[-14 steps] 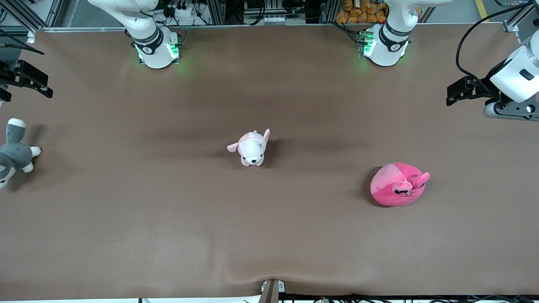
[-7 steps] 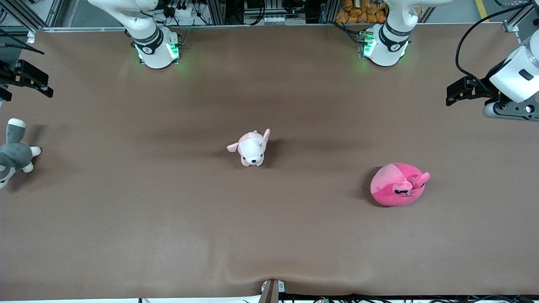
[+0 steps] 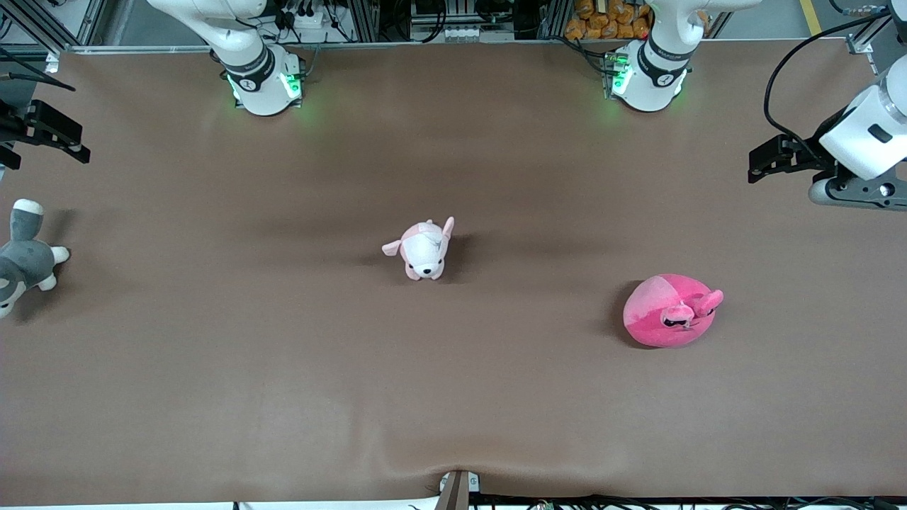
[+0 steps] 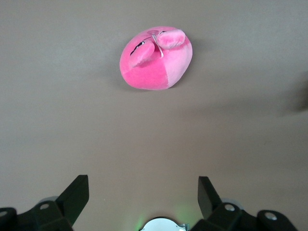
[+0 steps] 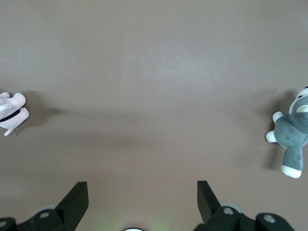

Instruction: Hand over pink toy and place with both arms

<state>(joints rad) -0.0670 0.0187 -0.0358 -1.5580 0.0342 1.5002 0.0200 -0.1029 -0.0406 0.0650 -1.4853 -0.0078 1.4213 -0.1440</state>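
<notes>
The pink toy [image 3: 669, 312], a round hot-pink plush with a lighter patch, lies on the brown table toward the left arm's end. In the left wrist view the pink toy [image 4: 156, 57] lies well ahead of the fingers. My left gripper [image 3: 779, 159] hangs over the table's edge at that end, well apart from the toy. Its jaws [image 4: 143, 185] are open with nothing between them. My right gripper [image 3: 44, 145] hovers over the right arm's end of the table. It is open too [image 5: 143, 190] and holds nothing.
A pale pink-and-white puppy plush [image 3: 424, 249] sits at the table's middle and shows at the edge of the right wrist view [image 5: 10, 113]. A grey-and-white plush [image 3: 25, 258] lies at the right arm's end, near the right gripper [image 5: 291, 139]. The cloth lies flat at the table's near edge [image 3: 453, 464].
My left gripper has drifted slightly toward the table's middle. The right gripper and the three plush toys have stayed where they were.
</notes>
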